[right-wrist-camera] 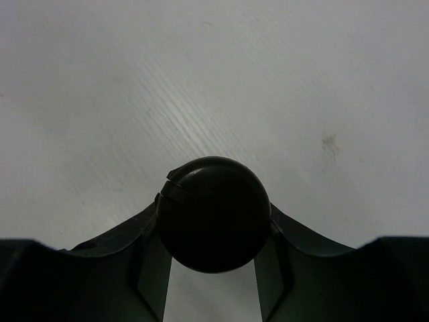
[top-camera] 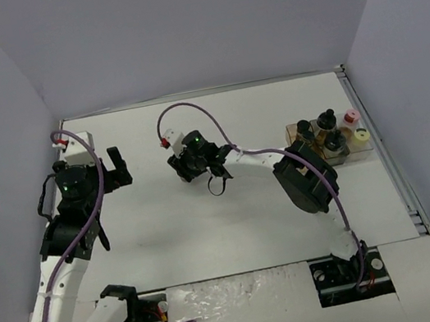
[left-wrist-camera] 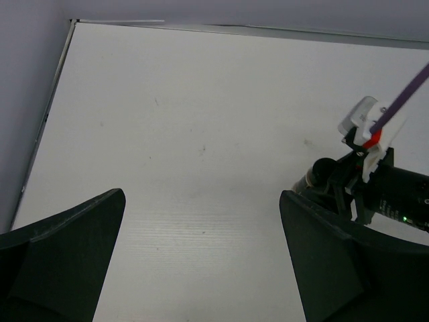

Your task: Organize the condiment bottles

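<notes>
My right gripper is shut on a black-capped condiment bottle over the middle of the table. In the right wrist view its round black cap fills the space between the two fingers. The left wrist view shows that bottle at the right, held by the right gripper. Five other bottles stand in the compartment tray at the right: three with black caps, one pink, one pale yellow. My left gripper is open and empty at the left; its fingers frame bare table.
A purple cable loops above the right arm. The right arm's elbow hangs just in front of the tray. The table's back edge meets the wall, and walls close in on both sides.
</notes>
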Tool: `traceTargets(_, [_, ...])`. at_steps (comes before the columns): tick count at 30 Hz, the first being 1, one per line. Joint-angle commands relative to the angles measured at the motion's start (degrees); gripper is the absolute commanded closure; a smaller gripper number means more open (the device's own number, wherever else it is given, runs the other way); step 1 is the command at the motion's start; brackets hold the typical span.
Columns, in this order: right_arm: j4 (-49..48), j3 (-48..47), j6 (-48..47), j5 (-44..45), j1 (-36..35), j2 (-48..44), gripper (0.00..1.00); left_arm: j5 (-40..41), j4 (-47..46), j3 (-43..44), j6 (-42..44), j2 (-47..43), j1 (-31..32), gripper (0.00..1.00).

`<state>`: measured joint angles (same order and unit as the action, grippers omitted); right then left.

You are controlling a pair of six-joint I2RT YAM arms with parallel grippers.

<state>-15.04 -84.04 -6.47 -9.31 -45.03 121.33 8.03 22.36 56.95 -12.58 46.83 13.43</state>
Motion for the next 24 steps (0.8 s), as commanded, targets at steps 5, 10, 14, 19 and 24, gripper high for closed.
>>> traceTargets(5, [-3.8,15.9,2.8,7.6,4.9,-24.9,1.0,0.4,-6.6,8.0,2.5,3.7,-0.2,0.03])
traceTargets(10, [5.2,24.3,5.1,15.3,10.1,-39.9,1.0,1.4,-9.8,7.3,5.0,4.4,-0.2,0.03])
traceTargets(14, [11.2,29.1,9.3,21.5,14.1,-49.4,1.0,1.3,-10.8,5.9,5.5,3.9,-0.4,0.03])
traceTargets(19, [14.8,33.5,15.5,24.4,22.0,-56.8,1.0,0.8,-11.0,4.5,5.1,2.3,-0.4,0.03])
traceTargets(24, [14.8,37.1,20.5,23.7,30.3,-58.9,1.0,0.7,-10.5,3.5,5.1,2.1,-0.1,0.03])
